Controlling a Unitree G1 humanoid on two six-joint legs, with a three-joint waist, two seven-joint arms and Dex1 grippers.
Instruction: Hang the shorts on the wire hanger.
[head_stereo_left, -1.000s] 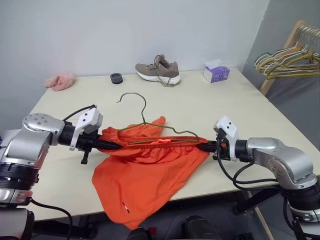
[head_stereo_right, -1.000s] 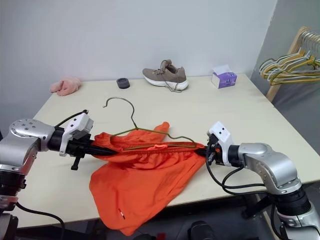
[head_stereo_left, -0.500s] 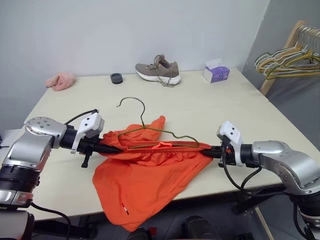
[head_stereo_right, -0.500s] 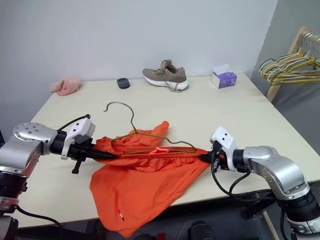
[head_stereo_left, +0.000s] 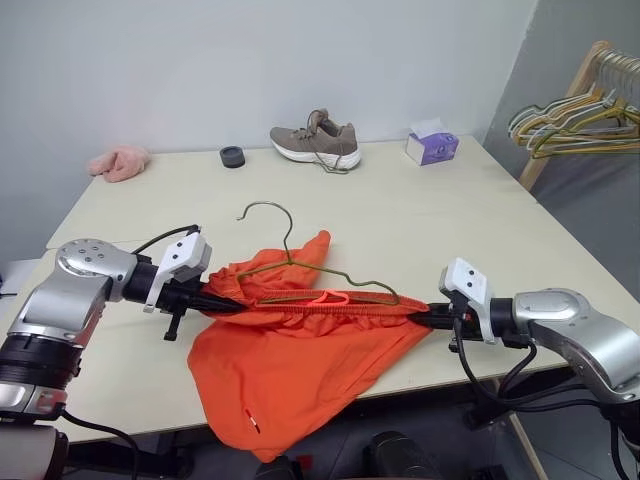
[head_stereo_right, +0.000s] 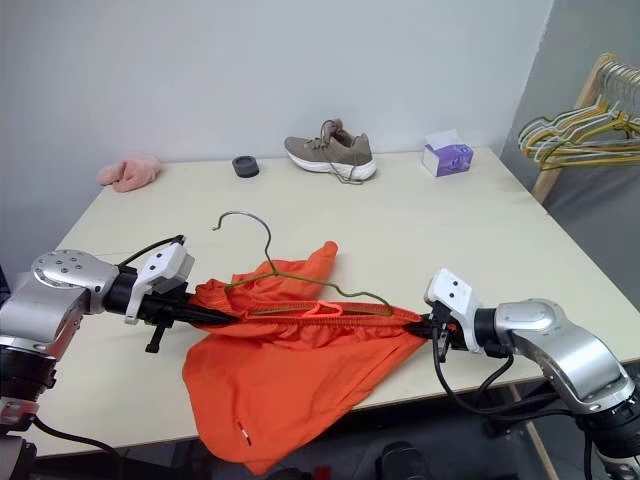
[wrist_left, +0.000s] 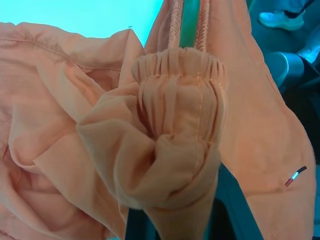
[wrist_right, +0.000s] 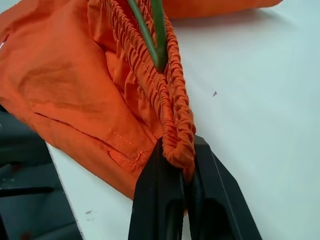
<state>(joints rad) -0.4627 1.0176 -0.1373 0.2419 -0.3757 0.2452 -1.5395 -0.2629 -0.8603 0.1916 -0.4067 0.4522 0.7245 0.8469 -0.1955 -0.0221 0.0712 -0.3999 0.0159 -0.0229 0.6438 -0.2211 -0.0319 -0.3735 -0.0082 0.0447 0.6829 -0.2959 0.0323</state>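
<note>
left gripper (head_stereo_left: 222, 304) jaws clamp shorts (head_stereo_left: 290, 370) | right gripper (head_stereo_left: 425, 318) jaws too | wire hanger (head_stereo_left: 300, 262) inside waistband

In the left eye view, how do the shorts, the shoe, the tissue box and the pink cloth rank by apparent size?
Largest to smallest:
1. the shorts, though they lie nearest the camera
2. the shoe
3. the pink cloth and the tissue box, which look about alike, so I do not rank them
</note>
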